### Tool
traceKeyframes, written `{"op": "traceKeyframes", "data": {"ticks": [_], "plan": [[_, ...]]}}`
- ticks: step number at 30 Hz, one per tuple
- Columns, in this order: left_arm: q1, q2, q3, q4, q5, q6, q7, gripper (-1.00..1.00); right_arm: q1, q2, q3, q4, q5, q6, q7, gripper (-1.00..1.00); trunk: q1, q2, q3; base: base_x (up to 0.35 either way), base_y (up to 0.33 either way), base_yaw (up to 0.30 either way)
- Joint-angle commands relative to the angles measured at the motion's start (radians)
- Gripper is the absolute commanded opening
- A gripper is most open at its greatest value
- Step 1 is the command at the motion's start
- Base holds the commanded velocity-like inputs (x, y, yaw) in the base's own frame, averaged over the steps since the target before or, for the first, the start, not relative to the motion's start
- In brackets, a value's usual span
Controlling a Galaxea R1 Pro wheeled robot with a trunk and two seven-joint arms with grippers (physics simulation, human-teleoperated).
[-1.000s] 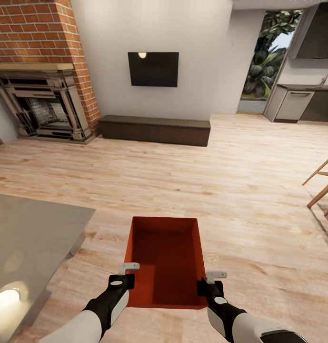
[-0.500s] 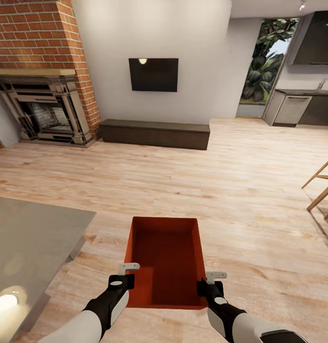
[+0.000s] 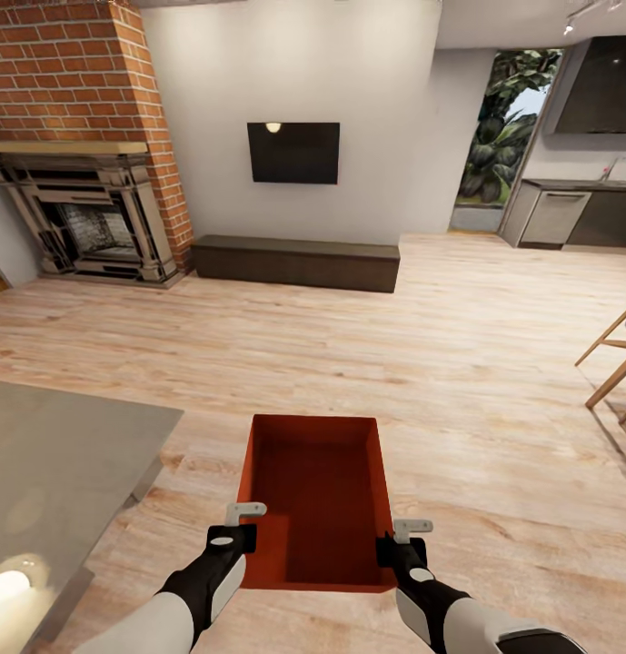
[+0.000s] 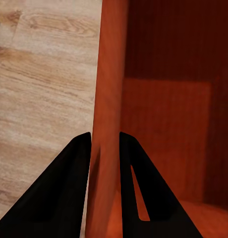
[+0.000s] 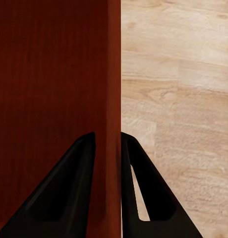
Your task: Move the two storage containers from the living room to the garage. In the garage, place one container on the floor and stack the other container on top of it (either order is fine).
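The left pincer [image 3: 244, 534] and right pincer [image 3: 396, 545] each pinch a side wall of one open red-orange box [image 3: 317, 490], low in the frame, over the light wood plank floor [image 3: 458, 363] of the living room, so the garage trip and stacking are all left to do.

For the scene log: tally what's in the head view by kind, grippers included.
Red-orange open storage container: 1
Grippers, left and right, each clamped on a container wall: 2
Black wall TV: 1
Brick fireplace: 1
Dark low bench: 1
Total: 6

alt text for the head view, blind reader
Both grippers, left and right, clamp the side walls of an empty red-orange storage container held over light wood flooring. Beyond stand a brick fireplace, wall TV and low bench.
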Motion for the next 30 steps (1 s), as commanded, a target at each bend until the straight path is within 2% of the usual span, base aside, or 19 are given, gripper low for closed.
{"op": "traceKeyframes", "data": {"ticks": [1, 30], "plan": [[0.001, 0.001, -0.007, 0.004, 0.002, 0.009, 0.025, -1.0, -0.001, 0.0, -0.026, -0.013, 0.007, -0.002, -0.003, -1.0, 0.0, -0.001, 0.001, 0.0, 0.0, 0.0], [0.001, 0.01, -0.006, 0.008, 0.005, 0.009, 0.021, -1.0, -0.001, -0.001, -0.026, -0.013, 0.007, -0.001, -0.002, -1.0, 0.0, -0.001, 0.047, 0.0, 0.0, 0.0]]}}
